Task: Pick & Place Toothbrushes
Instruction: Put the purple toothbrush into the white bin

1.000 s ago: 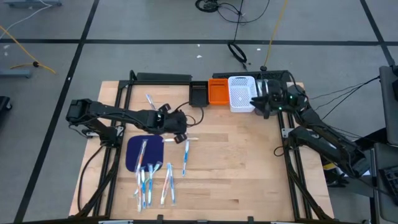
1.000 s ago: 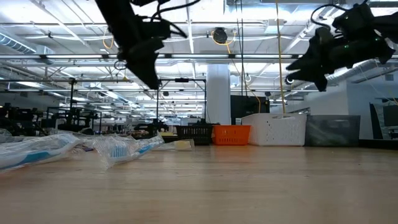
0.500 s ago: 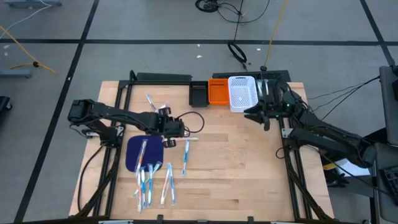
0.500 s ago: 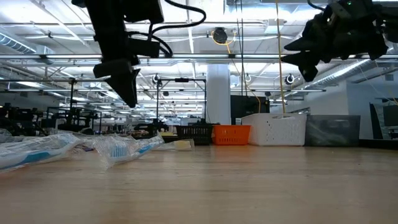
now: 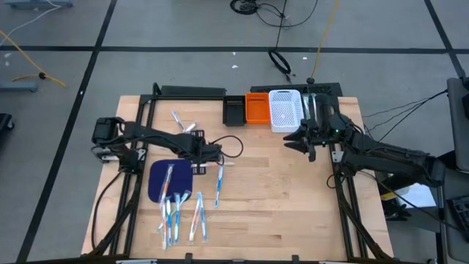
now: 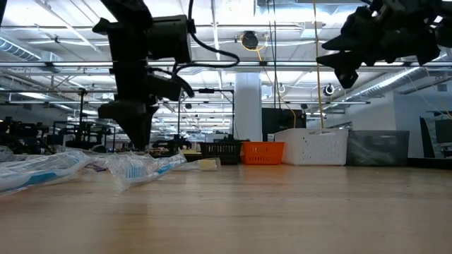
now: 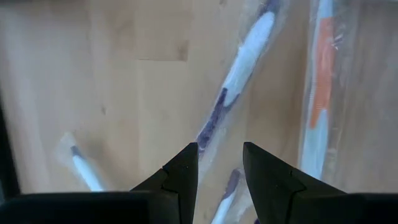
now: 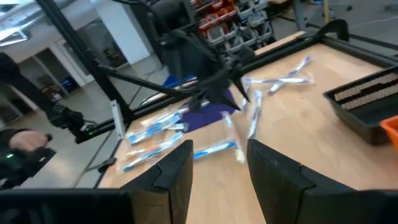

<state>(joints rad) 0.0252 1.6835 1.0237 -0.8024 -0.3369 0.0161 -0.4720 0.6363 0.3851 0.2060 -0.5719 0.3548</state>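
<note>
Several wrapped toothbrushes (image 5: 218, 183) lie flat on the wooden table, some of them on a dark blue mat (image 5: 170, 180). My left gripper (image 5: 201, 163) points steeply down at the mat's far right corner. It is open and hangs just above the toothbrushes (image 6: 134, 166). In the left wrist view its fingers (image 7: 219, 168) stand on either side of a white and purple toothbrush (image 7: 239, 74), with an orange-marked one (image 7: 320, 87) beside it. My right gripper (image 5: 293, 139) is open, held high and level near the white bin (image 5: 286, 110), with nothing between its fingers (image 8: 219, 168).
A black bin (image 5: 234, 111), an orange bin (image 5: 256, 108) and the white bin stand in a row at the table's far edge. Two more toothbrushes (image 5: 183, 123) lie beyond the mat, toward the table's far edge. Bare wood stretches across the table's middle and right.
My left gripper has sunk toward the toothbrushes by the mat and rolled about its own axis, staying open. My right gripper has swung away from the white bin, toward the table's left and near side, still high and open. The toothbrushes have not moved.
</note>
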